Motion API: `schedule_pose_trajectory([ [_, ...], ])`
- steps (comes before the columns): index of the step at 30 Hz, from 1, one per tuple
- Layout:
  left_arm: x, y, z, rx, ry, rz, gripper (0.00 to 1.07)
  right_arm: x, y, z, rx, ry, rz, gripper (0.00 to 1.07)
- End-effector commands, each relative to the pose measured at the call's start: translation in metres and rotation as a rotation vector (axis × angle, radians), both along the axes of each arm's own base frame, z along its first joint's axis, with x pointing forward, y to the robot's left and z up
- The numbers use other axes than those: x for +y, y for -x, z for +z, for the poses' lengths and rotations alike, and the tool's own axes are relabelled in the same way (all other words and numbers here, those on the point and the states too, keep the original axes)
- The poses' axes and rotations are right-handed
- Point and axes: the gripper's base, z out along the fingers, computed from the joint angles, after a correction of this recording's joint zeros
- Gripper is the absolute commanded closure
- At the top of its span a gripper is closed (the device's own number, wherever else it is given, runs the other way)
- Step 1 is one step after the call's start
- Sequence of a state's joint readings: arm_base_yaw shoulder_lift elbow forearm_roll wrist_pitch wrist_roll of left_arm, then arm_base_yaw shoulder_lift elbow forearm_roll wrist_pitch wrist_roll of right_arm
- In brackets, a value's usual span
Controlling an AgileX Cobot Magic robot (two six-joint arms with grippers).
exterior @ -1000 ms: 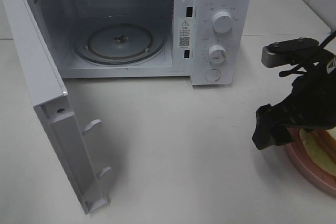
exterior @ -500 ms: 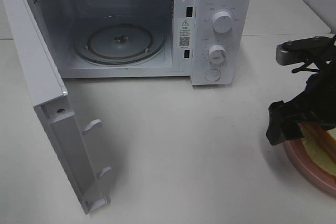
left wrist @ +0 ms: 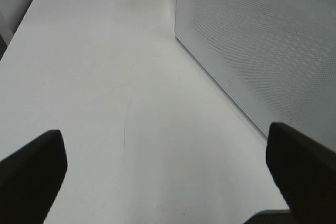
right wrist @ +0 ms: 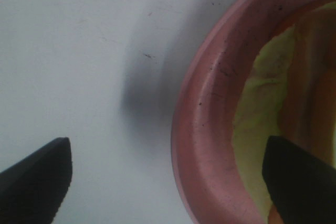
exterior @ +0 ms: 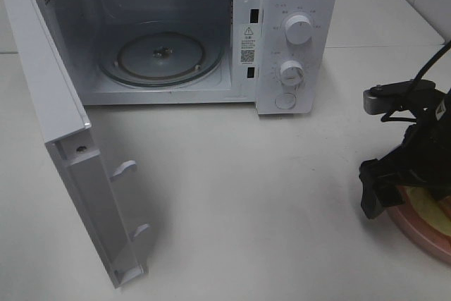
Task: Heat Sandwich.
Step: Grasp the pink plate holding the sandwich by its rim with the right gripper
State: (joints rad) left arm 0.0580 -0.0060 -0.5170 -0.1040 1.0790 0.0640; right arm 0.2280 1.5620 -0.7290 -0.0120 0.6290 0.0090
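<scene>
1. Nearest, at the right edge of the exterior view: the sandwich (exterior: 430, 209) lies on a pink plate (exterior: 412, 227) that rests on the tabletop (exterior: 246, 188). It is well apart from the oven.
2. The right claw (right wrist: 167, 179) hangs over the plate's near rim with its jaws spread wide and nothing between them. One finger stands over bare tabletop, the other over the sandwich's pale filling.
3. Risk: if the claw closes from this stance, the inner finger may dig into the bread rather than seat on the rim. A shallow pinch on the sloped rim could let the plate tip and shed the sandwich.
4. The left claw (left wrist: 167, 174) is likewise wide open and empty above bare tabletop, beside a white perforated panel (left wrist: 262, 51). It does not show in the exterior view.
5. The microwave door (exterior: 63, 132) stands swung out to the left, clear of the opening.
6. Farthest: the microwave (exterior: 296, 5), with its glass turntable (exterior: 161, 58) bare.
7. Risk: a one-sided hold must carry the plate across to the cavity. Sag could catch the plate on the sill or the control panel.
</scene>
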Motion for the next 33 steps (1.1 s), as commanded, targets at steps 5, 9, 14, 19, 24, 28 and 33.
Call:
schedule_pose_trajectory([
  [5,-0.001,0.002,0.000,-0.025,0.011,0.000,0.09,-0.005,-0.007,-0.021,0.029,0.059,-0.027,0.16],
  [9,-0.001,0.002,0.000,-0.025,0.011,0.000,0.09,-0.005,-0.009,-0.027,0.031,0.057,-0.031,0.17],
  [14,-0.001,0.002,0.000,-0.025,0.011,0.000,0.09,-0.004,-0.010,-0.036,0.060,0.063,-0.032,0.18],
  [19,-0.001,0.002,0.000,-0.025,0.011,0.000,0.09,-0.004,-0.012,-0.040,0.060,0.062,-0.034,0.19],
  [24,-0.001,0.002,0.000,-0.025,0.011,0.000,0.09,-0.004,-0.012,-0.040,0.060,0.062,-0.034,0.21],
  [28,-0.001,0.002,0.000,-0.025,0.011,0.000,0.09,-0.004,-0.012,-0.040,0.063,0.063,-0.033,0.23],
  [33,-0.001,0.002,0.000,-0.025,0.011,0.000,0.09,-0.004,-0.011,-0.040,0.067,0.064,-0.031,0.34],
])
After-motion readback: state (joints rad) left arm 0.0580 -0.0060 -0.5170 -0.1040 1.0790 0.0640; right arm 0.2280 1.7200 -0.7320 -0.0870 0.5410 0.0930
